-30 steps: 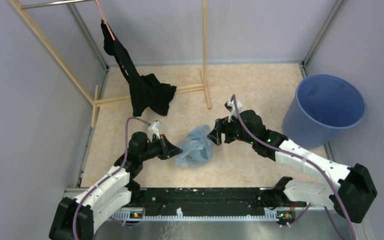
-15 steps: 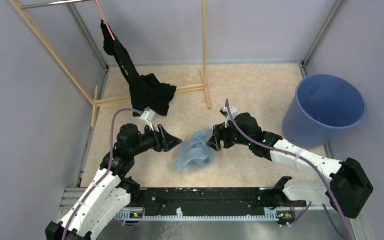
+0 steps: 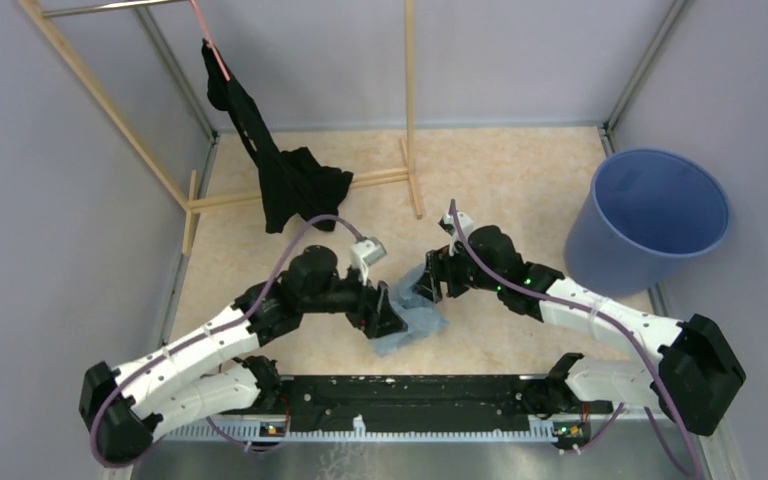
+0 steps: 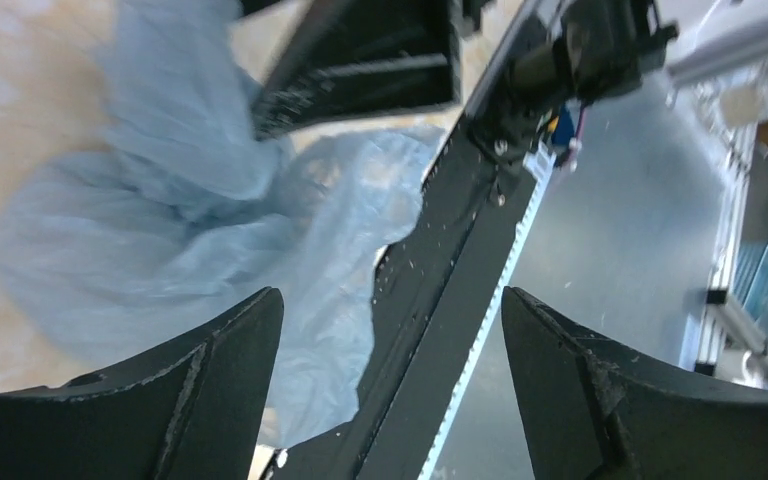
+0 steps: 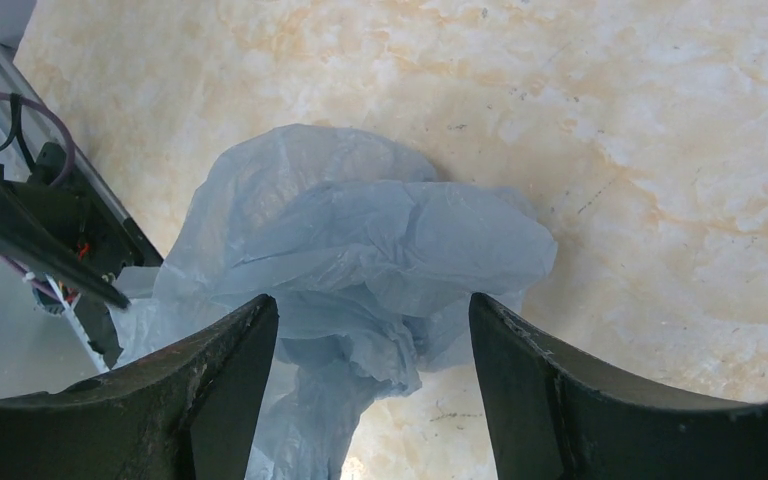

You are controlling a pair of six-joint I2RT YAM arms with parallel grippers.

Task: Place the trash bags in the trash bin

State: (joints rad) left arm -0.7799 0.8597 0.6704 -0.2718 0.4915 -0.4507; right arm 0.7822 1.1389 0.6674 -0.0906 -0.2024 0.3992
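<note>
Top view: trash bags (image 3: 415, 322), a crumpled pale-blue film wad, lie on the table btw both arms, well apart from the trash bin (image 3: 600, 255) at far right. The left gripper (image 3: 385, 318) hides part of them; the right gripper (image 3: 425, 283) is just beside. Film looks v. light, soft, slippery. Best to pinch a bunched fold, not a single layer.

Left wrist: jaws wide apart, nothing clamped. Trash bags (image 4: 160, 230) blurred; how many, can't tell.

Right wrist: jaws apart, straddling the trash bags (image 5: 360, 230), no grip. Lower end cut off.

The beige marbled table (image 3: 520, 170) carries the crumpled trash bags (image 3: 425, 322), the trash bin (image 3: 592, 250) and a wooden rack's foot (image 3: 370, 180).
</note>
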